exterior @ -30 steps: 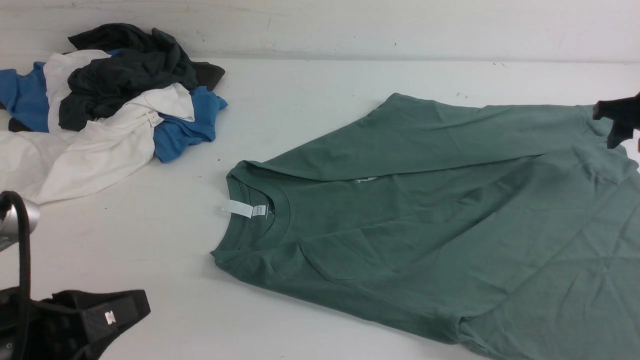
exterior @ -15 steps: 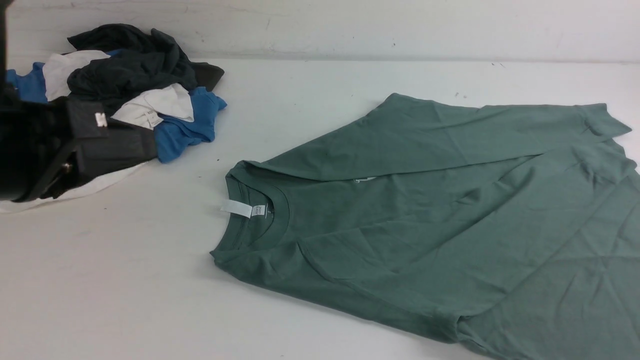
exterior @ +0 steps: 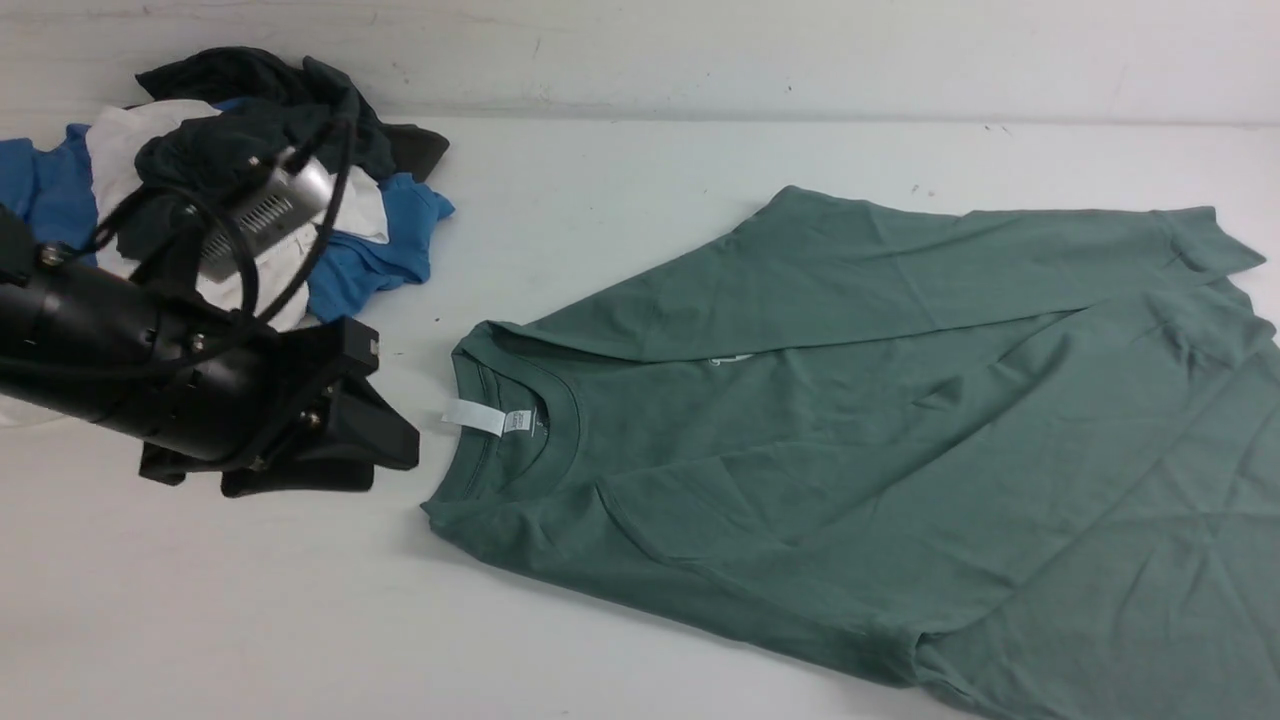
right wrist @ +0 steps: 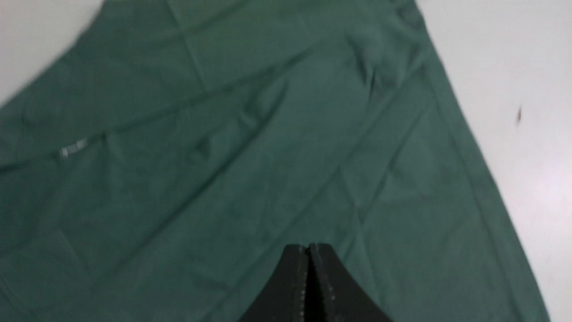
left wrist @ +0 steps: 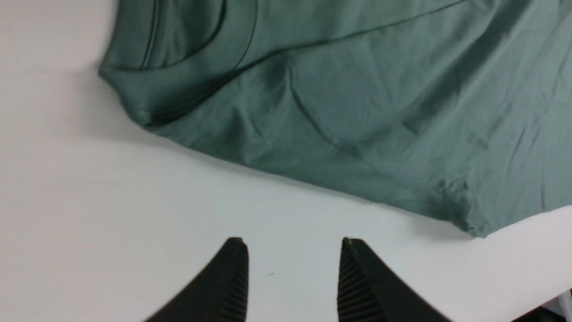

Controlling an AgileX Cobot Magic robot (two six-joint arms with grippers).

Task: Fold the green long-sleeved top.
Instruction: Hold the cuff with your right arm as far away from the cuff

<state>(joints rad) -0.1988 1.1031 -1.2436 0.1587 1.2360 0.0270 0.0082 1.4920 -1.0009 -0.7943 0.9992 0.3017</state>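
The green long-sleeved top [exterior: 850,420] lies flat on the white table, its neck to the left with the white neck label [exterior: 475,417] showing. One sleeve is folded across the body, its cuff at the far right [exterior: 1215,245]. My left gripper [exterior: 392,462] is open and empty over bare table, just left of the collar. In the left wrist view [left wrist: 292,243] the top's shoulder [left wrist: 357,89] lies ahead of the jaws. My right gripper [right wrist: 307,246] is shut on nothing, above the top's body [right wrist: 268,156]. It is out of the front view.
A pile of dark charcoal, white and blue garments [exterior: 250,180] lies at the back left, behind my left arm. A wall runs along the table's far edge [exterior: 700,110]. Bare white table [exterior: 250,620] shows in front of the left arm.
My left arm swung up from the near left corner and now reaches beside the top's collar. My right gripper, at the sleeve cuff a second ago, has left the front view. The top lies unchanged.
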